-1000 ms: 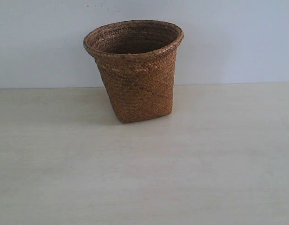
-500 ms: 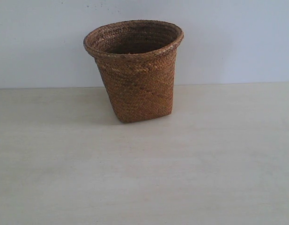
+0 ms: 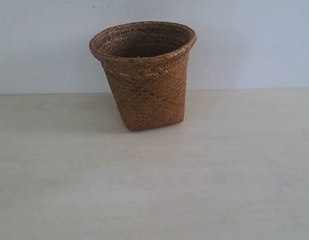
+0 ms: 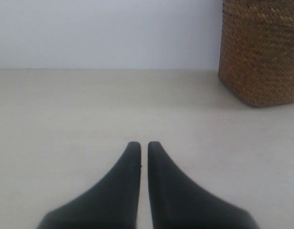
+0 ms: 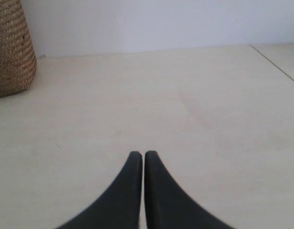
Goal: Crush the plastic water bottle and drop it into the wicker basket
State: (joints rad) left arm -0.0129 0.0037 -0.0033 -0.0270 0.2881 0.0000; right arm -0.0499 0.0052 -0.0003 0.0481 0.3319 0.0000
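The brown wicker basket point(image 3: 144, 75) stands upright at the back of the pale table, near the wall. Its lower wall also shows in the left wrist view point(image 4: 261, 52) and the right wrist view point(image 5: 11, 47). The plastic water bottle shows in no view. My left gripper point(image 4: 144, 144) is shut with nothing between its black fingers, well above bare table, well short of the basket. My right gripper point(image 5: 139, 154) is likewise shut and empty over bare table. Neither arm appears in the exterior view.
A pale wooden table point(image 3: 154, 190) runs to a plain light wall point(image 3: 254, 40) behind the basket. A seam or table edge point(image 5: 275, 62) shows in the right wrist view.
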